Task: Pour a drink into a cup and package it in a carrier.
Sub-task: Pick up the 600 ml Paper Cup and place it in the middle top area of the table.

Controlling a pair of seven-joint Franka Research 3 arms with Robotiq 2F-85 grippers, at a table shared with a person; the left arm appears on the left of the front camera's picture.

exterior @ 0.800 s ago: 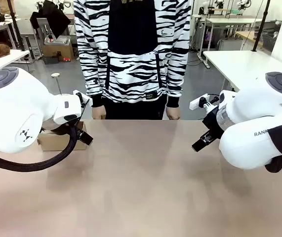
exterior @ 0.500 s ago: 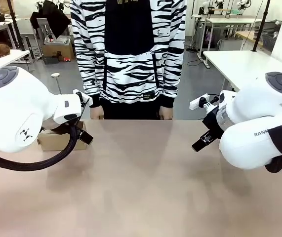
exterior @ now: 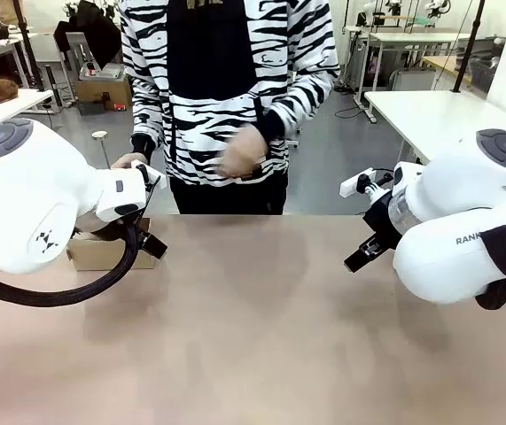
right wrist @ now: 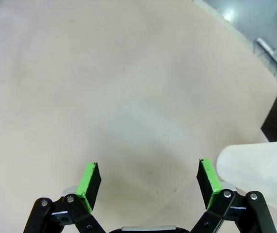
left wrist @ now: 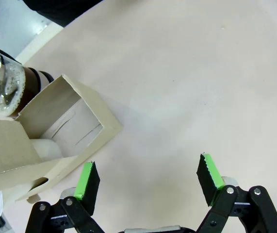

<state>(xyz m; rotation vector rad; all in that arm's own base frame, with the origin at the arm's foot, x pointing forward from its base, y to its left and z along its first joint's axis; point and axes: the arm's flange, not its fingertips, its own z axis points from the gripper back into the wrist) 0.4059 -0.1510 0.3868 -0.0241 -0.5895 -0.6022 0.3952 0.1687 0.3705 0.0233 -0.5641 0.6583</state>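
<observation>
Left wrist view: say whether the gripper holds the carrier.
No, the left gripper is open and empty; the carrier sits beside it.

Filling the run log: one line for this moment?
left pincer open beside carrier | right pincer open beside cup | person's hand at waist height

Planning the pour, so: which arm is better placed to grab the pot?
Left. In its wrist view the pot stands beside the carrier, close ahead of the open left pincer. The open right pincer has the cup beside it instead.
</observation>
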